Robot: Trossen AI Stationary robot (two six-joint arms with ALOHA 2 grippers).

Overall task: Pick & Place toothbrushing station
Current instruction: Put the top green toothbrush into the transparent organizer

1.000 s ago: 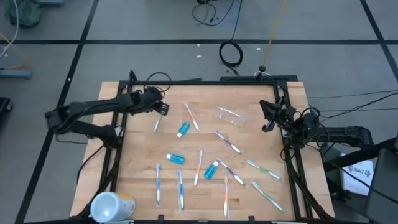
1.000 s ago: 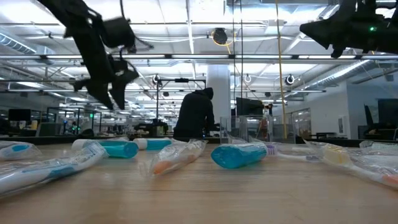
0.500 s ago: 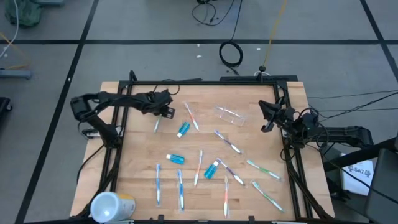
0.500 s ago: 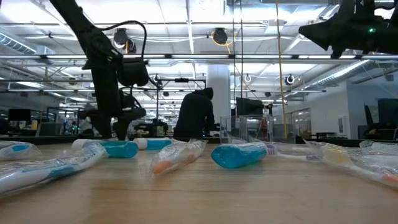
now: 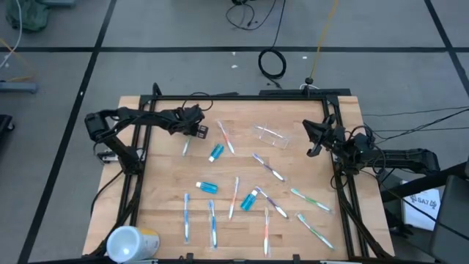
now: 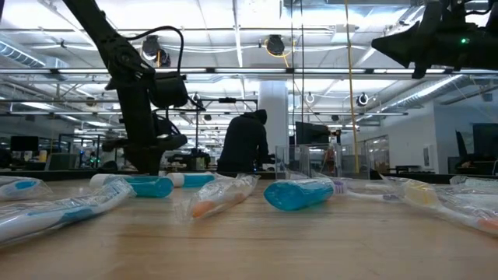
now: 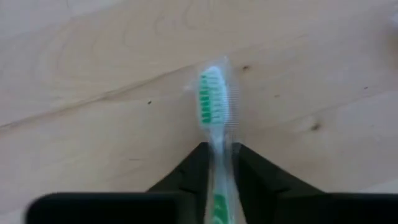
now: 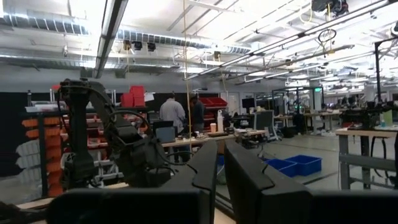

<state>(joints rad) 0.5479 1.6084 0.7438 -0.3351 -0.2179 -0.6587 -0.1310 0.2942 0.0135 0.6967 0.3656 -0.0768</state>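
Left gripper has dropped onto the far-left surface since a second ago, jaws straddling the green toothbrush, still lying flat, not visibly clamped. Right gripper unchanged at the right edge, raised, jaws slightly apart.

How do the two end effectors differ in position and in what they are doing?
The left end effector is down at the table, straddling a green-bristled toothbrush; the right end effector is raised at the table's right edge, over no object. The left one's fingers flank the handle; the right one's hold nothing. Both are dark and two-fingered.
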